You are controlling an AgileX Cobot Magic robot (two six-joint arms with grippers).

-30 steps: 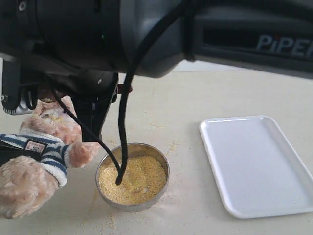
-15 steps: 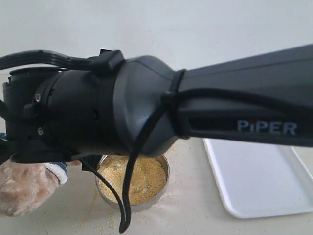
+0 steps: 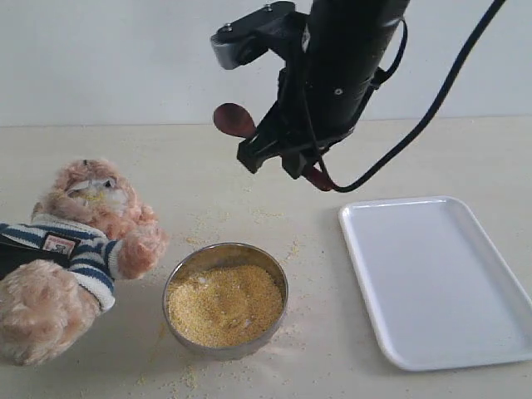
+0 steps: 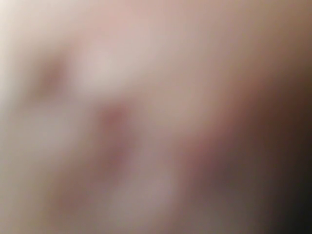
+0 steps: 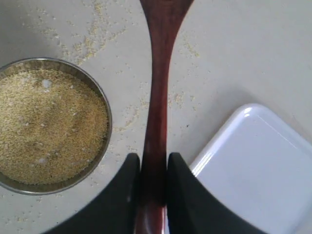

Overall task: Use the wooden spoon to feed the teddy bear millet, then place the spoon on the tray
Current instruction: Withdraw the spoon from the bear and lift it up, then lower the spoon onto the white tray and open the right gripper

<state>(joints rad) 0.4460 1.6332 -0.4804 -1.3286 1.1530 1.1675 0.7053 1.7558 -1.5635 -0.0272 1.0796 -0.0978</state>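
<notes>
One fluffy light-brown teddy bear (image 3: 83,241) lies at nine o'clock on the counter (image 3: 249,183), beside a metal bowl (image 3: 224,350) of golden millet (image 3: 224,303). Aloft at twelve o'clock, the right claw (image 5: 153,160) clamps the dark wooden spoon (image 3: 233,120); the flat white tray (image 3: 432,283) sits at three o'clock. From its blurred view I cannot tell the left claw's state.

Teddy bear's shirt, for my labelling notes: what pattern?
The teddy bear wears navy-and-white stripes, clearest in the exterior view.

1. Your exterior camera looks obliquely down across the table (image 3: 208,158).
2. Your right wrist camera faces straight down, nearer, sharing the bowl (image 5: 105,114) and tray (image 5: 253,170).
3. Your left wrist view shows only blur.
</notes>
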